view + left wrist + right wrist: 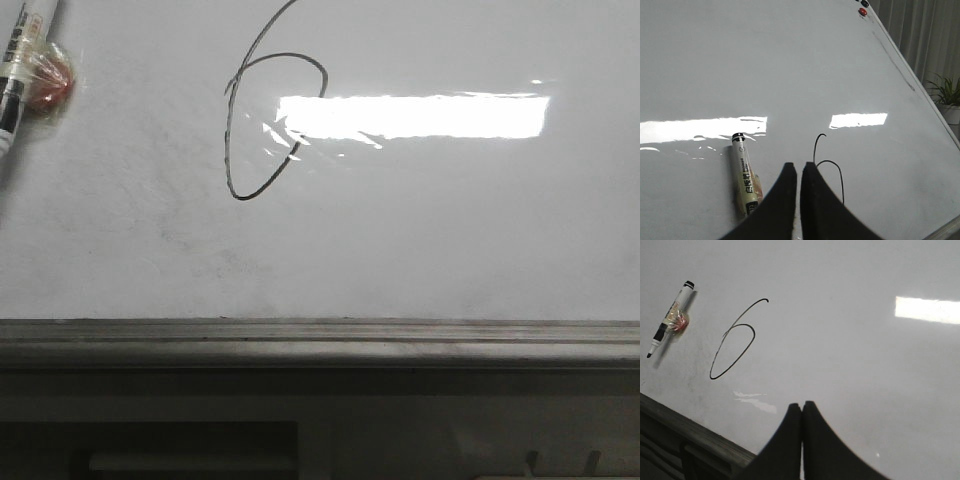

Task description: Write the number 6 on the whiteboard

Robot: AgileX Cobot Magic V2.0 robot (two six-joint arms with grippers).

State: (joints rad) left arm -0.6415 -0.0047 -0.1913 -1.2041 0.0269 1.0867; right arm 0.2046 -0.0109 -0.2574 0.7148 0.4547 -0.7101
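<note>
The whiteboard (450,230) fills the front view, with a bright glare bar across it. The number 6 (227,140) is a thin black loop with a tail rising from its top. It shows whole in the right wrist view (742,325) and partly in the left wrist view (814,150). A white marker (20,80) with a red wad taped to it sticks to the board left of the 6. My left gripper (799,166) is slightly open and empty, between the marker (743,172) and the 6. My right gripper (802,405) is shut and empty, off the board, right of the 6.
A grey metal ledge (320,340) runs along the board's lower edge and also shows in the right wrist view (690,432). Red and black magnets (862,10) sit at the board's far corner. A potted plant (947,95) stands beyond the board's edge.
</note>
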